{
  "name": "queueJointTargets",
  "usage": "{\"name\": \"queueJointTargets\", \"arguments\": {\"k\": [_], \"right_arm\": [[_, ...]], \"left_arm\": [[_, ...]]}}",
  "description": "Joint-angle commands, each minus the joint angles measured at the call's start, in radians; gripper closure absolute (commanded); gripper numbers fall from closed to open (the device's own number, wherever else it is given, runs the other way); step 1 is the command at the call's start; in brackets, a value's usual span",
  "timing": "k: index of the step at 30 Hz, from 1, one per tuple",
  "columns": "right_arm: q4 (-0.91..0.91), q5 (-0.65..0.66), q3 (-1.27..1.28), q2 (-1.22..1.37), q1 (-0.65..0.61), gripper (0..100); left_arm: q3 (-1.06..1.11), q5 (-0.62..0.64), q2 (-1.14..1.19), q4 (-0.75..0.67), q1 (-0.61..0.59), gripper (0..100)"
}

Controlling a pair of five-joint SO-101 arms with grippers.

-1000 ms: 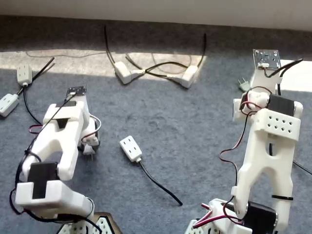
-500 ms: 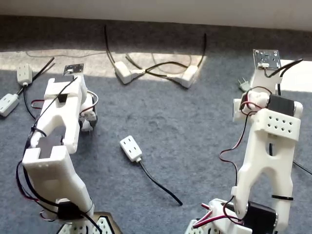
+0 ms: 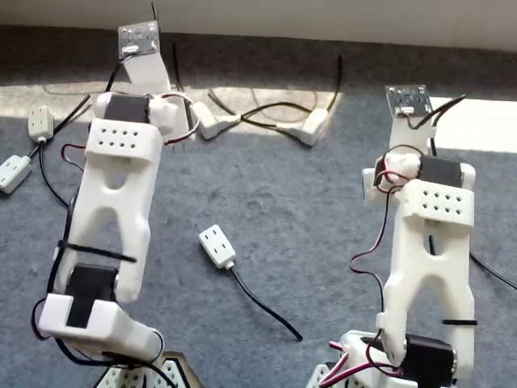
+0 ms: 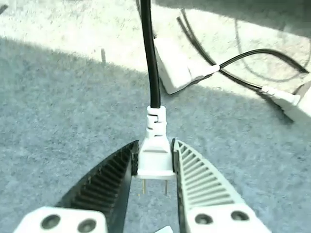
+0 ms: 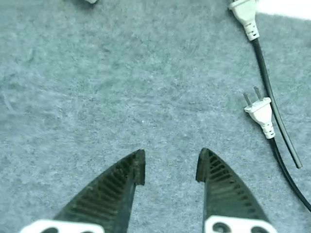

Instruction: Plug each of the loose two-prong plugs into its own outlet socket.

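My left gripper (image 4: pixel 154 144) is shut on a white two-prong plug (image 4: pixel 155 158), prongs pointing back at the camera. Its black cord (image 4: pixel 150 58) runs away over the carpet. A white outlet socket (image 4: pixel 175 70) lies just beyond the plug, in the sunlit patch. From above, the left arm (image 3: pixel 121 178) stretches to the back, beside that socket (image 3: pixel 206 121). My right gripper (image 5: pixel 170 160) hangs open over bare carpet. A loose plug (image 5: pixel 260 111) lies off to one side of it, and another plug (image 5: pixel 243 12) farther away.
A free outlet socket (image 3: pixel 216 245) with a black cord lies mid-carpet between the arms. Two more sockets (image 3: pixel 40 121) (image 3: pixel 12 171) sit at the far left, another (image 3: pixel 313 127) at the back. Cords loop along the back edge.
The left arm has swung from the front left of the carpet up to the back, carrying the plug toward the back socket. The right arm has shifted slightly to the left.
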Motion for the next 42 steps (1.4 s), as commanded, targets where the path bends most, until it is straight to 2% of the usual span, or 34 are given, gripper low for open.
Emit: {"name": "queueJointTargets", "arguments": {"k": [1,3,6,11,18,21,25,32,38,42], "right_arm": [[-0.012,0.003,-0.012,-0.028,-0.045,81.7],[-0.013,0.003,-0.015,-0.035,-0.064,81.8],[-0.013,0.0,-0.015,-0.035,-0.102,81.8],[-0.015,-0.158,-0.015,-0.035,-0.153,81.8],[-0.01,-0.262,-0.015,-0.036,-0.252,82.3],[-0.007,-0.298,-0.015,-0.036,-0.326,89.2],[-0.008,-0.301,-0.028,-0.036,-0.41,99.5],[0.015,-0.298,-0.127,-0.036,-0.549,99.1],[0.008,-0.301,-0.182,-0.036,-0.659,99.1],[0.005,-0.301,-0.182,-0.067,-0.676,99.1]], "left_arm": [[0.038,0.014,-0.151,-0.091,0.073,99],[0.09,0.015,-0.245,-0.132,0.102,99],[0.229,0.121,-0.435,-0.212,0.12,99],[0.625,0.226,-0.868,-0.462,0.136,99],[1.153,0.241,-1.452,-0.81,0.122,99],[1.297,0.242,-1.603,-0.927,0.122,99],[1.356,0.334,-1.709,-0.944,0.116,99],[1.356,0.35,-1.733,-0.947,0.124,99],[1.392,0.563,-1.732,-0.95,0.232,99],[1.435,0.629,-1.735,-0.951,0.306,99]]}}
